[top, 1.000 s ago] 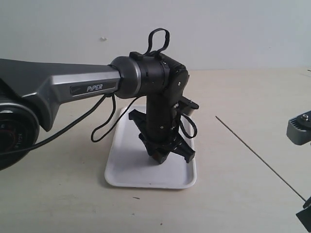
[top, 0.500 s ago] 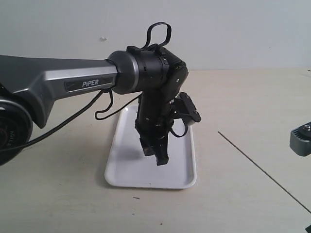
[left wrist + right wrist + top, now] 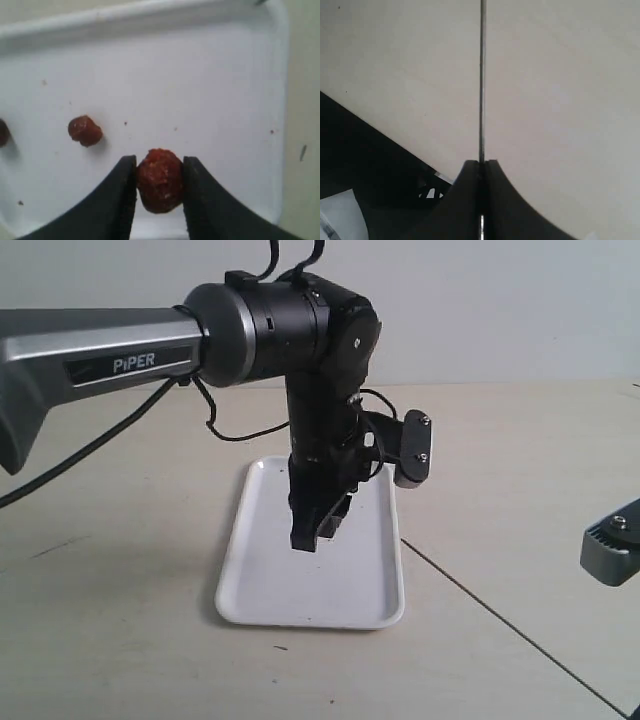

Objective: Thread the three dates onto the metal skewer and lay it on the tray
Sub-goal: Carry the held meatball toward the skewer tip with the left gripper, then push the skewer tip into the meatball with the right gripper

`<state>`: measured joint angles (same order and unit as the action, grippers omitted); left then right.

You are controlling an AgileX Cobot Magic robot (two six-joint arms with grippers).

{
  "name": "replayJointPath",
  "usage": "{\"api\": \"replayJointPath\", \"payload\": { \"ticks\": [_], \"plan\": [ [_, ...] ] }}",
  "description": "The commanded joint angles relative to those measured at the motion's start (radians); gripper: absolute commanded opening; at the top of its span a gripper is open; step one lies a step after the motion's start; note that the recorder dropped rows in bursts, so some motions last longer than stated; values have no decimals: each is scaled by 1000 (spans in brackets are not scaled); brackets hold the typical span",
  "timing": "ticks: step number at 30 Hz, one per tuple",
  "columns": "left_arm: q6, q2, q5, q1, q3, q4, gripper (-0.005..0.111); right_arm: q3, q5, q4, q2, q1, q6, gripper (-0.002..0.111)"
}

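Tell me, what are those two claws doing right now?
Left gripper shut on one date, over the tray. Right gripper shut on the metal skewer. Two other dates lying on tray. Nothing seen in the way.

A pale beige tabletop (image 3: 520, 450) meets a plain light wall (image 3: 500, 300) behind it. One small dark fleck (image 3: 281, 647), possibly a crumb, lies on the tabletop.

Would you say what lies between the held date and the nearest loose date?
Just bare tray between the held date and the loose date, in the left wrist view.
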<state>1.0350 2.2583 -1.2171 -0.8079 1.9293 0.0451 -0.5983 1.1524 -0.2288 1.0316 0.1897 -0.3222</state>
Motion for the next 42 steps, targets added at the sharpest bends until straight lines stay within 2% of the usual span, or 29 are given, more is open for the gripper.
{"api": "replayJointPath", "payload": {
  "ticks": [1, 6, 14, 17, 31, 42],
  "plan": [
    [159, -49, -4, -1, 2, -69, 32, 5, 3, -12, -5, -3, -17, 0],
    [332, -78, -4, 1, 2, -111, 32, 5, 6, -36, 41, -3, -17, 0],
    [708, -86, -4, 1, 2, -155, 32, 1, -36, -53, 64, -3, -44, 0],
    [764, -86, -4, 1, 2, -160, 32, 1, -60, -81, 64, -3, -47, 0],
    [819, -86, -4, 1, 2, -183, 32, 1, -146, -131, 64, -3, -97, 0],
    [819, -86, -4, 23, 2, -180, 32, 1, -104, -65, 64, -3, -66, 0]
  ]
}}
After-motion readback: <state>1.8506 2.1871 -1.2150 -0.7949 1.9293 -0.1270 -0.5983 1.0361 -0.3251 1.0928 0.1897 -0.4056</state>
